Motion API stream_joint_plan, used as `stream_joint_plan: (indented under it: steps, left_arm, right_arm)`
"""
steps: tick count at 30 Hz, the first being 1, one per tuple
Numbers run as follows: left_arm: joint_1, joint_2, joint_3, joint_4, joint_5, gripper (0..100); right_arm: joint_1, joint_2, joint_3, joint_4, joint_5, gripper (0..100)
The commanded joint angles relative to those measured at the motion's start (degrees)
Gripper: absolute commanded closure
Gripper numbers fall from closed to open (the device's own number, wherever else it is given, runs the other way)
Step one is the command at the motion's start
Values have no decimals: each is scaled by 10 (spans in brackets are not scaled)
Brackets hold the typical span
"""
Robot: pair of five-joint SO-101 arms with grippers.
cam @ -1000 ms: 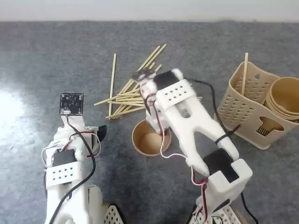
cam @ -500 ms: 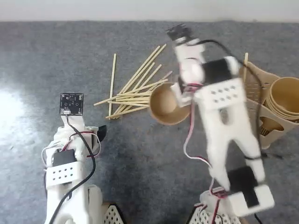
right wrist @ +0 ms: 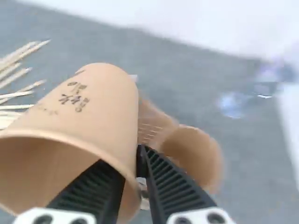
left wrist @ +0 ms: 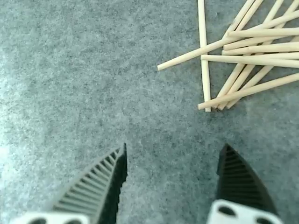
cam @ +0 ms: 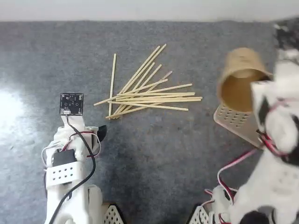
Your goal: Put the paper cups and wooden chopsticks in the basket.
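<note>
My right gripper is shut on the rim of a brown paper cup, which hangs tilted with its mouth toward the camera. From the high view the paper cup is held in the air above the beige basket at the right edge, part of it hidden by the white arm. More cups sit behind the held one. Several wooden chopsticks lie in a loose fan on the grey carpet. My left gripper stands open just above the carpet, short of the nearest chopsticks.
Grey carpet covers the whole work area, with a pale wall strip along the far edge. The left arm's body stands at the near left.
The right arm lifted the paper cup from the carpet near the chopsticks and swung it right, up over the basket. The left arm stayed still.
</note>
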Motion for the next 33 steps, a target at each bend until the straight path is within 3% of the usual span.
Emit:
stream_joint_plan:
  steps: [1, 12, 23, 33]
  left_arm:
    - [4, 6, -5, -14, 8, 698]
    - [4, 3, 6, -27, 9, 698]
    - [3, 3, 7, -27, 9, 698]
    - [2, 3, 7, -27, 9, 698]
  right_arm:
    - [99, -32, -22, 26, 45, 993]
    - [206, -34, -20, 26, 63, 993]
    - [184, -31, 84, 22, 58, 992]
    - [175, 112, 37, 22, 20, 991]
